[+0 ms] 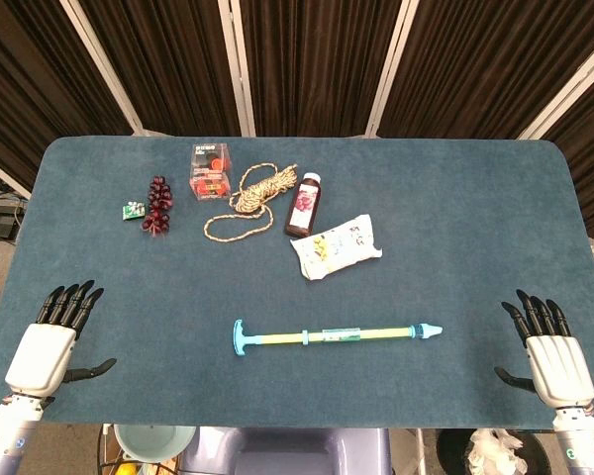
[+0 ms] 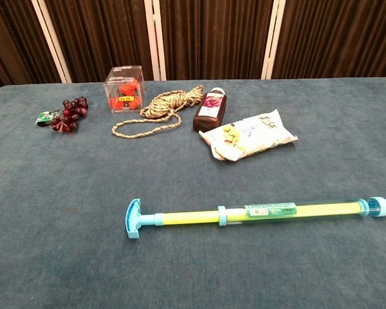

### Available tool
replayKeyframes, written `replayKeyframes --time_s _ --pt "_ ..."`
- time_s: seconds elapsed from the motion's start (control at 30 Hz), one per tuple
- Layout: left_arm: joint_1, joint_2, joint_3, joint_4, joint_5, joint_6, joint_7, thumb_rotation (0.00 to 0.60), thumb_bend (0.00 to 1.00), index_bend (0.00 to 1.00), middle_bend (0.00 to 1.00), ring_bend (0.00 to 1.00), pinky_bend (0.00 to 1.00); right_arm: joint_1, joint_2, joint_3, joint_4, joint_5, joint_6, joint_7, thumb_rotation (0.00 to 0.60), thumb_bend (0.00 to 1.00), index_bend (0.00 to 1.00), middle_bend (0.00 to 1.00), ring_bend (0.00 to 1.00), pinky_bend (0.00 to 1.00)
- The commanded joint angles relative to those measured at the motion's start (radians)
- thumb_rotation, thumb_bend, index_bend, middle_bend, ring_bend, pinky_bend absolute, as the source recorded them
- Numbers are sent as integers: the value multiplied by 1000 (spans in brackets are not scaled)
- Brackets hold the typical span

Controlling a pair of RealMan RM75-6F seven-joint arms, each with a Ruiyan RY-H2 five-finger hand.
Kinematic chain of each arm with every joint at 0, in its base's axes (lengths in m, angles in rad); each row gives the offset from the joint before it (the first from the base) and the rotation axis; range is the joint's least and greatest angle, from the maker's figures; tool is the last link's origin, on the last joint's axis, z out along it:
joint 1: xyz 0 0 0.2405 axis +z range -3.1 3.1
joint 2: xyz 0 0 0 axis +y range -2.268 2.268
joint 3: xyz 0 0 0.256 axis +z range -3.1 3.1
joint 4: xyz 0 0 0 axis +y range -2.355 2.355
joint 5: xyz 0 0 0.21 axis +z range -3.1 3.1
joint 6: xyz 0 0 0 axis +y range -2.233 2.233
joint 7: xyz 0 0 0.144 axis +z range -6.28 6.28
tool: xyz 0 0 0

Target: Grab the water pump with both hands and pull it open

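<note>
Pump: we see the water pump [image 1: 337,334] as a long thin rod of yellow-green clear plastic, with a light blue T-shaped handle at one end and a light blue pointed nozzle at the other; a small printed label wraps the barrel past the middle.
Pump axis: its long axis runs almost level across the frame, handle to the left, nozzle to the right, the right end a touch higher in the head view.
Pump place: it lies flat on the table [image 1: 475,228] in the lower middle of the head view, between the two hands and well apart from both.
Table: we see a blue-grey felt-like cloth top with rounded far corners.
Left hand: the left hand [image 1: 54,341] sits at the lower left, white back, black fingers stretched out and spread, holding nothing.
Right hand: the right hand [image 1: 549,351] sits at the lower right, the same white and black, fingers straight and apart, holding nothing.
Upper middle: we see a coil of braided rope [image 1: 252,198], a dark bottle [image 1: 304,206] lying down, a crinkled snack bag [image 1: 337,245], a clear plastic box [image 1: 210,170] with red contents, and a bunch of dark red grapes [image 1: 158,205].
</note>
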Motion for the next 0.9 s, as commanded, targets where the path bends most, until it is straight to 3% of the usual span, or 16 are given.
replayKeyframes --time_s 0.03,0.7,0.9 --pt "0 1 1 0 -1 -1 0 600 15 17 0 0 0 0 -1 -1 1 -2 0 0 600 152 133 0 0 0" --pt "-5 -2 12 -15 4 -22 20 600 15 29 0 0 0 0 -2 2 -1 3 -1 2 600 152 130 0 0 0" --pt "-10 -5 15 -31 7 -32 44 600 15 16 0 0 0 1 -7 4 10 -23 19 18 600 153 3 0 0 0"
